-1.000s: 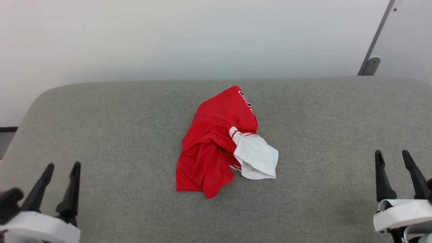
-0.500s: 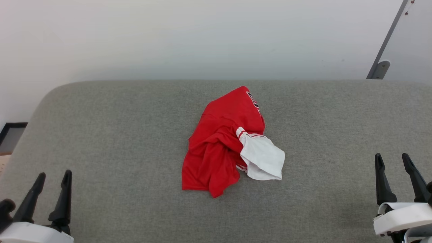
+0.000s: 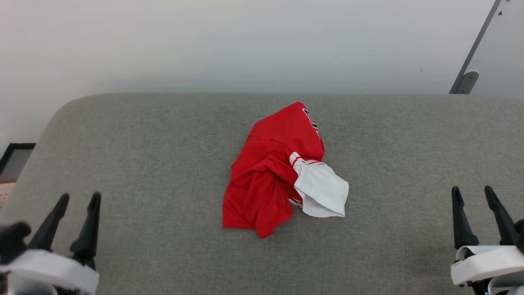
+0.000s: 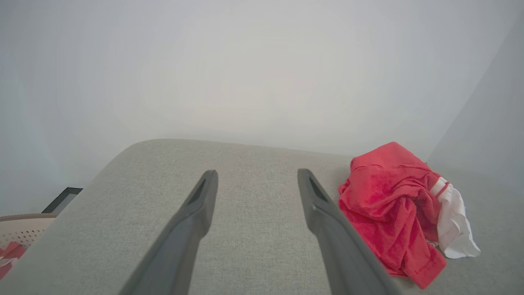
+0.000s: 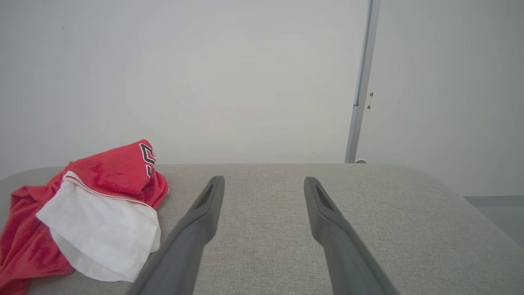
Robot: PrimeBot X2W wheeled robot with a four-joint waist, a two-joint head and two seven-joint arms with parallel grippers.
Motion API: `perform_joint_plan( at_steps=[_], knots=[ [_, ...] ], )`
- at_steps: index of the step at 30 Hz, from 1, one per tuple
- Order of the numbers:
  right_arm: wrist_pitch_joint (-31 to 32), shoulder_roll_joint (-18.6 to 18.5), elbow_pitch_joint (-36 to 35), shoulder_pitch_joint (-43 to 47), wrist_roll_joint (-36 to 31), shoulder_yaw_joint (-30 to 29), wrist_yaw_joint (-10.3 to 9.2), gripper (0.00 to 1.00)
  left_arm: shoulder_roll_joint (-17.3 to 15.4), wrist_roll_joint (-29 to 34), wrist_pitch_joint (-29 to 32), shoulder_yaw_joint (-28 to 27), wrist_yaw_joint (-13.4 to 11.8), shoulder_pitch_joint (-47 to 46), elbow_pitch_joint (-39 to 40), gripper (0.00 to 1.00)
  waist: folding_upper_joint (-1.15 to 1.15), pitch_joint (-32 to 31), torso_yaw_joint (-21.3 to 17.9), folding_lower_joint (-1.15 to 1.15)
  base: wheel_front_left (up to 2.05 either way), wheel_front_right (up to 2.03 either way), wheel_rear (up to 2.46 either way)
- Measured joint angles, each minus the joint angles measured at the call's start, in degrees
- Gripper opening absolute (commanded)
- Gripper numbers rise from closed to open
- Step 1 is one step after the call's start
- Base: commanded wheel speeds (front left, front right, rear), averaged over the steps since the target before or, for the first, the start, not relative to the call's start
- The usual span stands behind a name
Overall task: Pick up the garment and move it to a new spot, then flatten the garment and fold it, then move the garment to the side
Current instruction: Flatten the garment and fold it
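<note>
So the left end effector (image 3: 80, 196) hangs over the near left corner of the grey fabric-covered desk (image 3: 143, 164), its two dark fingers spread wide with nothing between them. The right end effector (image 3: 470, 189) is the same deal at the near right corner, open and empty. The crumpled red jersey shirt with a white sleeve (image 3: 266, 180) lies bunched up mid-desk, well apart from both. Its sleeve flops toward the right edge, and black letters peek out at the far end.
</note>
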State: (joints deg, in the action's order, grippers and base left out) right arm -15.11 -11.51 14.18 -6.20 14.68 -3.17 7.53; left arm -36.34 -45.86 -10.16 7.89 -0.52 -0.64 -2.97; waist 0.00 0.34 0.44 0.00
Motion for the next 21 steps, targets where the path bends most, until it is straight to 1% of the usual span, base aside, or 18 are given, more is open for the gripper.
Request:
perform_joint_plan(
  at_steps=[2, 6, 12, 15, 18, 21],
  knots=[
    [0.0, -0.15, 0.15, -0.26, 0.49, 0.79, 0.0, 1.0, -0.54, 0.11, 1.7, 0.67, -0.22, -1.41, 1.13, 1.0, 0.0, 0.31, -0.15, 0.0, 0.0, 0.0, 0.0],
    [0.0, 0.08, 0.26, -1.3, 0.53, 1.94, 0.0, 1.0, -0.77, -0.87, 7.17, 2.29, -0.92, -4.07, 3.33, 1.0, 0.0, 0.88, -0.62, 0.0, 0.0, 0.0, 0.0],
    [0.0, 0.63, 0.31, -2.33, 0.42, 2.97, 0.0, 1.0, -1.07, -1.4, 18.41, 7.09, -2.43, -11.84, 7.16, 1.0, 0.0, 1.79, -1.84, 0.0, 0.0, 0.0, 0.0],
    [0.0, 0.89, 0.48, -2.96, 0.46, 3.27, 0.0, 1.0, -1.08, -1.24, 24.25, 9.84, -2.89, -16.44, 7.8, 1.0, 0.0, 2.23, -2.89, 0.0, 0.0, 0.0, 0.0],
    [0.0, 1.19, 0.7, -3.69, 0.48, 3.46, 0.0, 1.0, 0.03, -1.07, 29.4, 12.94, -2.52, -21.24, 8.13, 1.0, 0.0, 2.74, -4.11, 0.0, 0.0, 0.0, 0.0],
    [0.0, 1.51, 0.87, -4.37, 0.58, 3.76, 0.0, 1.0, 1.49, -1.23, 33.19, 15.46, -1.83, -25.69, 7.77, 1.0, 0.0, 3.33, -5.49, 0.0, 0.0, 0.0, 0.0]
  ],
)
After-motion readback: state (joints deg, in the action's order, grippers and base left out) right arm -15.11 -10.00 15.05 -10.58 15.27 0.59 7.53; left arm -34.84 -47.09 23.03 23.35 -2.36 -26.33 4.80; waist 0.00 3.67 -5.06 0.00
